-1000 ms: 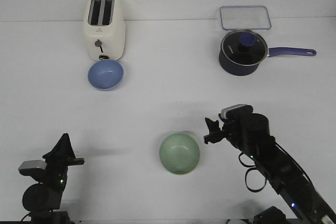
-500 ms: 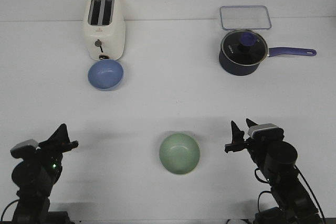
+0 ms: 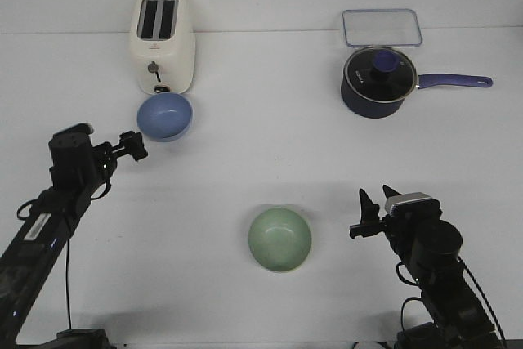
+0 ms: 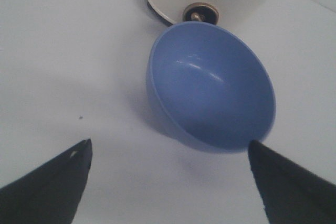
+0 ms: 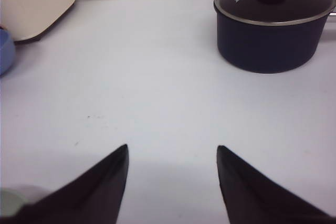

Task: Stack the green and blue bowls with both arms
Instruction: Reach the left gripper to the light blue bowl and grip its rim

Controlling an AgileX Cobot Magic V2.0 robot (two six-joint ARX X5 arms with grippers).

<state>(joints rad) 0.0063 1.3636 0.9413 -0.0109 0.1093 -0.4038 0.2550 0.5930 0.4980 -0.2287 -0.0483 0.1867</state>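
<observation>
The periwinkle blue bowl (image 3: 164, 115) sits upright just in front of the toaster. The pale green bowl (image 3: 279, 239) sits upright at the near middle of the table. My left gripper (image 3: 133, 146) is open and empty, just short of the blue bowl on its near-left side. In the left wrist view the blue bowl (image 4: 212, 87) fills the middle, beyond the open gripper (image 4: 168, 150). My right gripper (image 3: 366, 214) is open and empty, apart from the green bowl on its left. In the right wrist view the gripper (image 5: 172, 149) is over bare table, with the green bowl's rim (image 5: 8, 203) at the corner.
A cream toaster (image 3: 163, 42) stands at the back left, right behind the blue bowl. A dark navy saucepan (image 3: 378, 81) with a glass lid and purple handle stands at the back right. A clear plastic container (image 3: 382, 27) lies behind it.
My left arm has reached forward from the near left corner up to the blue bowl. My right arm pulled back from beside the green bowl earlier and has since stayed still.
</observation>
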